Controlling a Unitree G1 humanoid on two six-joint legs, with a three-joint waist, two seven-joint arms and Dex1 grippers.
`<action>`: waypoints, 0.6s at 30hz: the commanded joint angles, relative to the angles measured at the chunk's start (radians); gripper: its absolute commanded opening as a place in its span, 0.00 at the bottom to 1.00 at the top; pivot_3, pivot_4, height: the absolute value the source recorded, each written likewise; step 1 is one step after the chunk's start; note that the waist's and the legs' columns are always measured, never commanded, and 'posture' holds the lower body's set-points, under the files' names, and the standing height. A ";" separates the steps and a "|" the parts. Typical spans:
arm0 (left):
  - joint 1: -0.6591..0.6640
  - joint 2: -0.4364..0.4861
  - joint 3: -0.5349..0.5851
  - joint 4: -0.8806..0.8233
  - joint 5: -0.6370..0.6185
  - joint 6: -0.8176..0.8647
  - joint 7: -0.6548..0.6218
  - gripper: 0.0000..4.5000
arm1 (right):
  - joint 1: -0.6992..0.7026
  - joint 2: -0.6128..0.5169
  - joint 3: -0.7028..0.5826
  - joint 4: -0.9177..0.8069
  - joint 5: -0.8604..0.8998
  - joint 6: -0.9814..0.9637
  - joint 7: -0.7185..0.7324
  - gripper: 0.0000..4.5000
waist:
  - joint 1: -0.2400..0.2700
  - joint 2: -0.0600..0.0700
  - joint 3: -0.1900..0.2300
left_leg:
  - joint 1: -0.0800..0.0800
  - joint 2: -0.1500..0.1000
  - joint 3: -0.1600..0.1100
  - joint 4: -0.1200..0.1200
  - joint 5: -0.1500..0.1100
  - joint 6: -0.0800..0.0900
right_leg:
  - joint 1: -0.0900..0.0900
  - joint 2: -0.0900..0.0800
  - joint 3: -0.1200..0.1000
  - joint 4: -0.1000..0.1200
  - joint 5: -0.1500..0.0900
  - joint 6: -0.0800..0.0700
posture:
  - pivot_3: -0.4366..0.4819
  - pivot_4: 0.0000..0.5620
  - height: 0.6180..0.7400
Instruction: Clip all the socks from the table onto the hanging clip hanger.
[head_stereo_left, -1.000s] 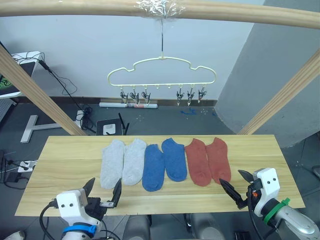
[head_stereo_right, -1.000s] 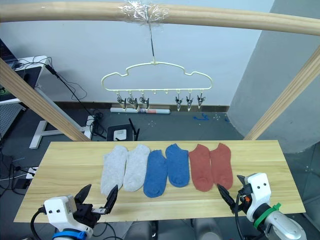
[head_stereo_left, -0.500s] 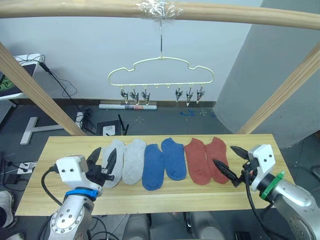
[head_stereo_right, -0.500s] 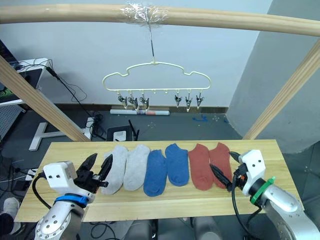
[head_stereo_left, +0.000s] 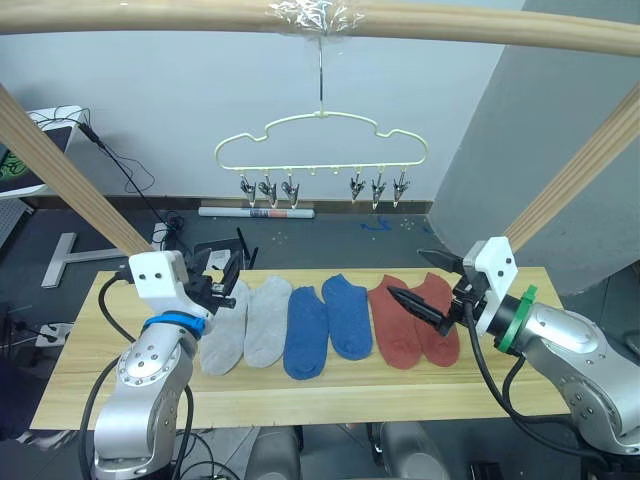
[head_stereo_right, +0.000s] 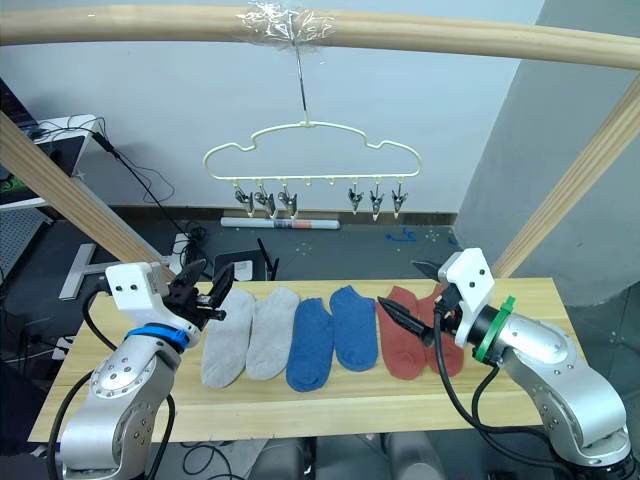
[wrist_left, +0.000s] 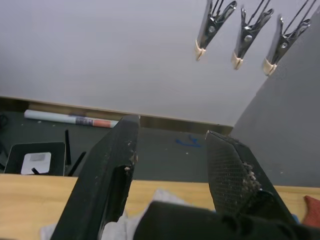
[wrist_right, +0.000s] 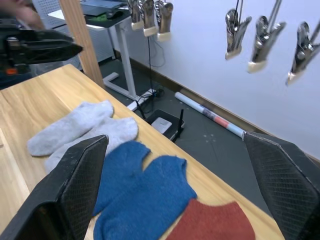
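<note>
Clearly, no sock has been clipped yet, so a first pick is judged to be in hand; one sock should be pinched near its cuff, singly. Six socks (head_stereo_left: 330, 322) lie in a row on the desk (head_stereo_left: 90, 340), beneath the empty hanger (head_stereo_left: 322, 150). The left tool (head_stereo_left: 219, 283), fingers apart, is held well above the table, near the outer grey sock (head_stereo_left: 223, 325). The right tool (head_stereo_left: 425, 285), spread wide, is poised over the red socks (head_stereo_left: 415, 320).
</note>
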 joint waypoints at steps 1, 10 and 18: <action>-0.035 0.005 0.010 0.008 -0.005 -0.005 -0.002 0.53 | -0.033 0.005 0.002 -0.034 0.027 0.011 -0.009 1.00 | 0.000 0.000 0.003 | 0.000 0.000 0.000 0.000 0.000 0.000 | 0.000 0.000 0.000 -0.001 0.000 0.000 | 0.31 0.54 1.00; -0.144 -0.012 -0.050 0.081 0.029 -0.052 -0.001 0.53 | -0.120 0.024 0.029 -0.077 0.061 0.060 -0.044 1.00 | 0.000 0.000 0.021 | -0.003 0.000 -0.001 0.000 0.000 0.000 | -0.002 0.000 0.000 -0.002 0.000 0.001 | 0.31 0.56 1.00; -0.215 -0.009 -0.060 0.145 0.055 -0.101 0.003 0.53 | -0.133 -0.001 0.045 -0.099 0.078 0.070 -0.028 1.00 | 0.001 -0.001 0.035 | -0.009 0.000 -0.002 0.000 0.000 0.000 | -0.007 0.000 -0.002 -0.002 0.001 -0.001 | 0.31 0.59 1.00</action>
